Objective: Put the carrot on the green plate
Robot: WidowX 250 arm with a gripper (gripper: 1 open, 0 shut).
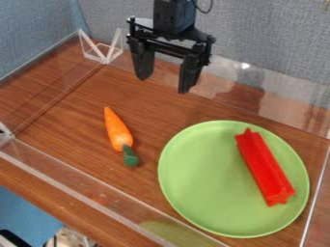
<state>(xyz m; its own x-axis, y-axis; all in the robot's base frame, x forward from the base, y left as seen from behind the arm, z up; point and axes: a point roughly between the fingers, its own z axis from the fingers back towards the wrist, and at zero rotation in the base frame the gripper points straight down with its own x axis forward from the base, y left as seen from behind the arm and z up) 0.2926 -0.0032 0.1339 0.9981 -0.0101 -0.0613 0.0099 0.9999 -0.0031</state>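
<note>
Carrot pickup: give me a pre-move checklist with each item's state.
1. Gripper open: ok.
2. Gripper holds nothing: ok.
3. Carrot lies free on the table, apart from other things: ok.
4. Gripper above the carrot: not ok, it hangs farther back and to the right in the picture.
5. Plate has bare room for the carrot: ok, the red bar fills only its right side.
6. Carrot on the plate: not ok, not yet.

Small tapered toy carrot [118, 126] — orange, dark-green at the stem end. Large round flat plate [206, 183] — light green, plain. Long ridged rectangular bar [264, 166] — red. Wooden table [77, 96] — reddish-brown, grained. Gripper [168, 72] fingers [143, 64] — black.
</note>
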